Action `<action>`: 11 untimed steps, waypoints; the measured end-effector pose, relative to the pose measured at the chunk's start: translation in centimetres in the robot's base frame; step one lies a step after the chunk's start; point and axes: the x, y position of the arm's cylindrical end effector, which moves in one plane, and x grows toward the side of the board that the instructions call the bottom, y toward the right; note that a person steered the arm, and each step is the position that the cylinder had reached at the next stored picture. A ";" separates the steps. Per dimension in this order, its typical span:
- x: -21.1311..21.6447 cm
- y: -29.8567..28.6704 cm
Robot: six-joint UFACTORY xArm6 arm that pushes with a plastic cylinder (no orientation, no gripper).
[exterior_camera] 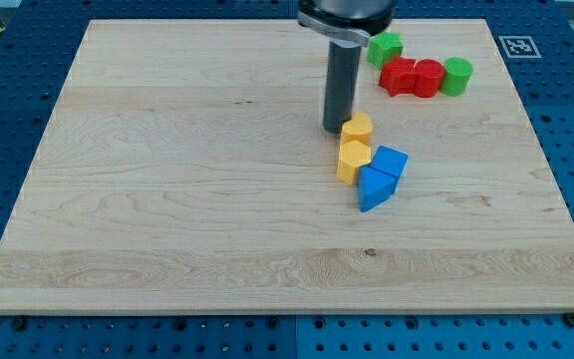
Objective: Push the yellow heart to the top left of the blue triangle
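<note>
My tip [338,130] rests on the wooden board [167,179], just up and left of a yellow block [358,129], close to or touching it. A second yellow block [353,160] sits right below the first; I cannot tell which one is the heart. A blue triangle [374,187] lies at the lower right of the yellow pair, touching the lower one. A blue block [392,161] sits just above the triangle, to the right of the yellow blocks.
At the view's top right stand a green block [385,47], two red blocks [399,75] [428,78] side by side, and a green cylinder [456,76]. A black and white marker [515,46] lies just off the board, beside its top right corner.
</note>
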 end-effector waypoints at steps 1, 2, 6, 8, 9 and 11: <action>-1.8 0.5; -1.8 3.7; 0.4 2.5; 3.1 1.8; 0.4 1.5; -6.1 2.6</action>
